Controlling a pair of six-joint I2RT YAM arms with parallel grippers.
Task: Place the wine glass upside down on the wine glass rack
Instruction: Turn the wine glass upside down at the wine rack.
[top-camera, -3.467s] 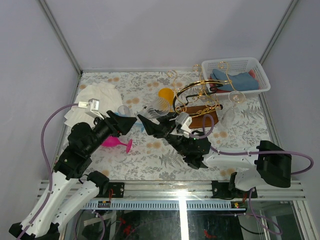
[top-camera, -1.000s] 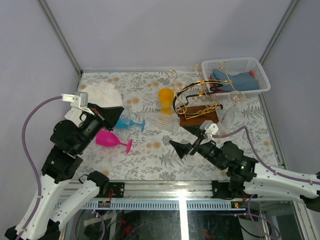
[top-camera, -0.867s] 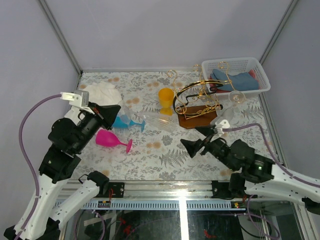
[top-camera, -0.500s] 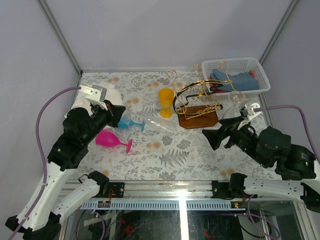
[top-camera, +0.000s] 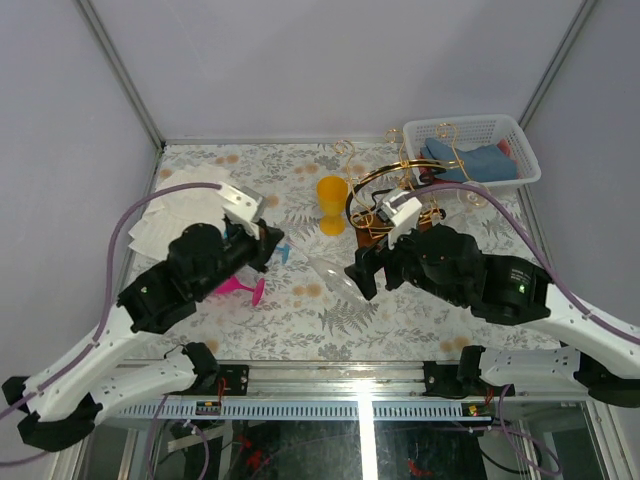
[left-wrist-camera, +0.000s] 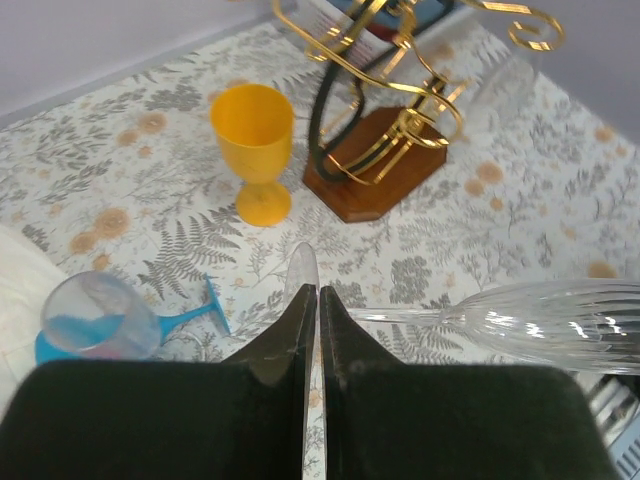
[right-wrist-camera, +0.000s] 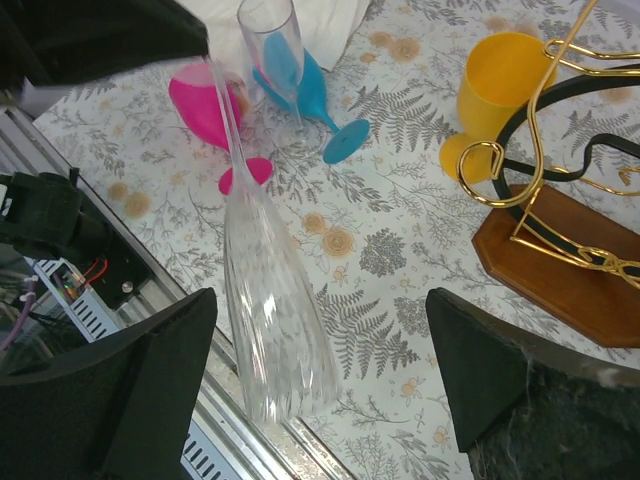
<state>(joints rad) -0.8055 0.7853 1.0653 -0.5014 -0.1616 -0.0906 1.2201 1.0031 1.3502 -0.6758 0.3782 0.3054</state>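
My left fingers (left-wrist-camera: 292, 345) are clamped on the foot of the clear wine glass (left-wrist-camera: 540, 322), holding it on its side over the counter (left-wrist-camera: 150, 150). My right fingers (right-wrist-camera: 130, 400) stand wide, the bowl showing between them. The wine glass rack (left-wrist-camera: 385, 150) stands beyond, beside the yellow cup (left-wrist-camera: 255, 135)

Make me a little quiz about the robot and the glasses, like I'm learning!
1. True or false: the left gripper is shut on the foot of the clear glass.
2. Which cup stands upright beside the gold rack? A pink, B yellow, C blue.
3. Fill in: the right gripper is ____ (open or shut).
Key: 1 true; 2 B, the yellow cup; 3 open.
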